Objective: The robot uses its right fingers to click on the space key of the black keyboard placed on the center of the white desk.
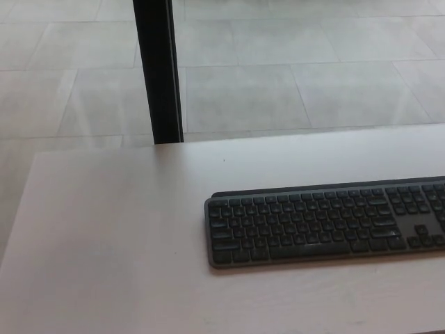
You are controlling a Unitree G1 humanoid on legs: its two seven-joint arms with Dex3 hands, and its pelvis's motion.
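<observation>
A black keyboard point(327, 221) lies flat on the white desk point(118, 236), right of the picture's middle, with its right end cut off by the frame edge. Its long space key point(306, 250) sits in the front row, nearest me. Neither of my hands shows anywhere in the head view.
A black vertical post point(158, 69) stands behind the desk's far edge, left of centre. Beyond the desk lies a pale tiled floor point(292, 62). The desk's left edge runs diagonally at the picture's left.
</observation>
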